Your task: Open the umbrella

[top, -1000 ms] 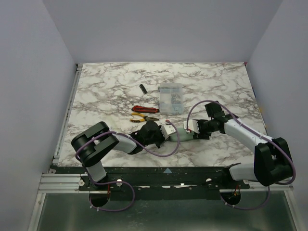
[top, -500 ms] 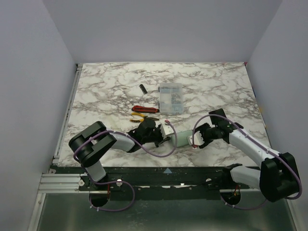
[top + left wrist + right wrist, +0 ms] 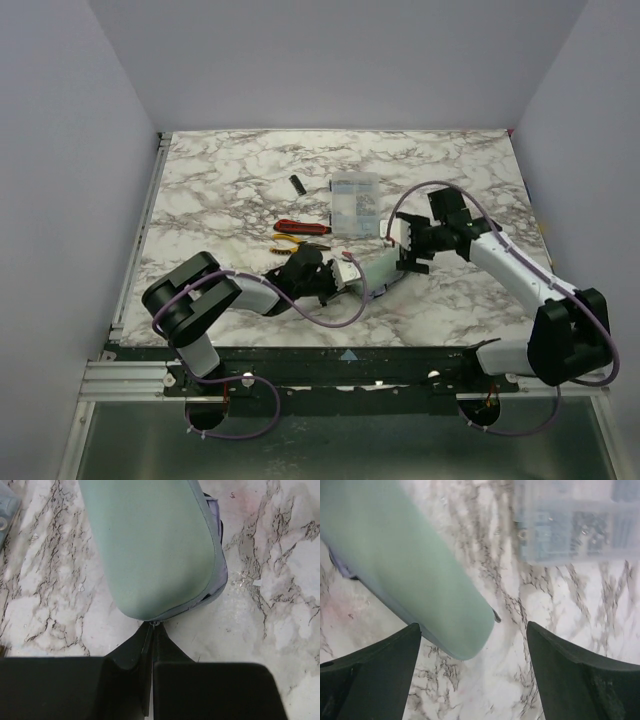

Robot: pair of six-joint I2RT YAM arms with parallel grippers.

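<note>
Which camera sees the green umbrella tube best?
The left wrist view: the umbrella fills the top, close and sharp, rounded end showing. The right wrist view shows the umbrella's other end, blurrier. The top external view shows most of its length, but tiny.

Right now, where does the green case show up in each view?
Top external: case lies just below centre, slanting.
Left wrist: fills upper centre, rounded end pointing down.
Right wrist: upper left, slanting down toward centre.
Shared landmark: clear box, just beyond the case in top view, upper right in right wrist; left wrist shows at most a sliver at top left.
</note>
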